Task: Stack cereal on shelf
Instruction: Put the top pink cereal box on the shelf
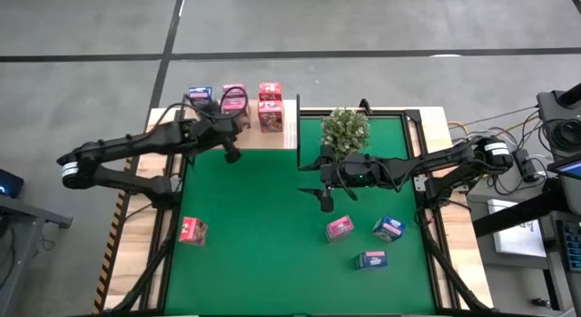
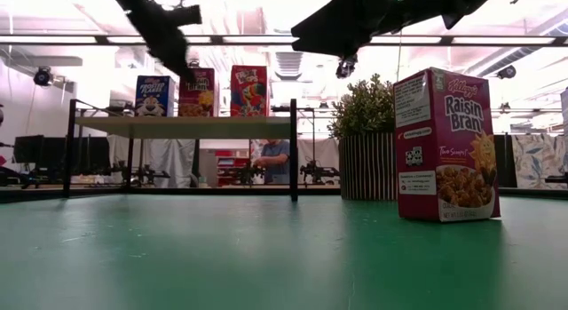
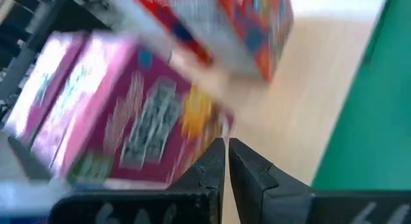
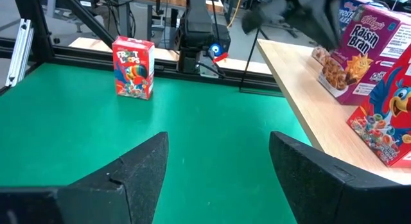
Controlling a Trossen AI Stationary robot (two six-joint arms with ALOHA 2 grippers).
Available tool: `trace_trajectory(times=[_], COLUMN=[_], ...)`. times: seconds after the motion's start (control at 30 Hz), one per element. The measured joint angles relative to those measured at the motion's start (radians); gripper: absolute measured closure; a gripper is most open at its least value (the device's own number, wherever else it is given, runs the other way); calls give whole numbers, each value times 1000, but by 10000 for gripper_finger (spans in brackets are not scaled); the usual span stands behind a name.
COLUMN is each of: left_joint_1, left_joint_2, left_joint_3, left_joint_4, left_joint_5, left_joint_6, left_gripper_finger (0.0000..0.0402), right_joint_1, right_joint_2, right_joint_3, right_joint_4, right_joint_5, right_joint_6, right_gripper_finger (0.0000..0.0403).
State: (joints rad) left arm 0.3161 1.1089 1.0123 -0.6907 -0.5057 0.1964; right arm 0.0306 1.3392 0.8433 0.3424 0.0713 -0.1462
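Observation:
The shelf (image 1: 259,140) is a pale wood board at the table's far left. A blue box (image 1: 199,96), two pink boxes (image 1: 234,99) and two red boxes (image 1: 270,106) of cereal stand on it. My left gripper (image 1: 231,153) hangs shut just in front of the shelf. In its wrist view the shut fingers (image 3: 226,153) point at a pink box (image 3: 128,115). My right gripper (image 1: 327,202) is open above the mat's middle and holds nothing (image 4: 218,144). On the mat rest a red box (image 1: 192,231), a pink box (image 1: 339,228) and two blue boxes (image 1: 388,228) (image 1: 370,260).
A potted green plant (image 1: 345,128) stands at the mat's far edge, close to my right arm. Black metal uprights (image 2: 294,150) hold the shelf. The green mat (image 1: 263,226) has free room between the left box and the group at the right. A person (image 2: 275,159) shows beyond the table.

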Motion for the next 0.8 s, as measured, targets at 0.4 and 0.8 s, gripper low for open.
trace_trajectory(times=[0.4,0.8], left_joint_1=[10,60], left_joint_2=[-101,-95], left_joint_3=[-102,-237], left_joint_4=[35,287], left_joint_5=[0,-20], left_joint_6=[39,88], left_gripper_finger=[396,396], right_joint_1=[0,0], right_joint_2=[0,0], right_joint_3=[0,0], right_joint_4=[-10,-10], right_joint_5=[0,0], right_joint_6=[4,-1], right_gripper_finger=[145,149])
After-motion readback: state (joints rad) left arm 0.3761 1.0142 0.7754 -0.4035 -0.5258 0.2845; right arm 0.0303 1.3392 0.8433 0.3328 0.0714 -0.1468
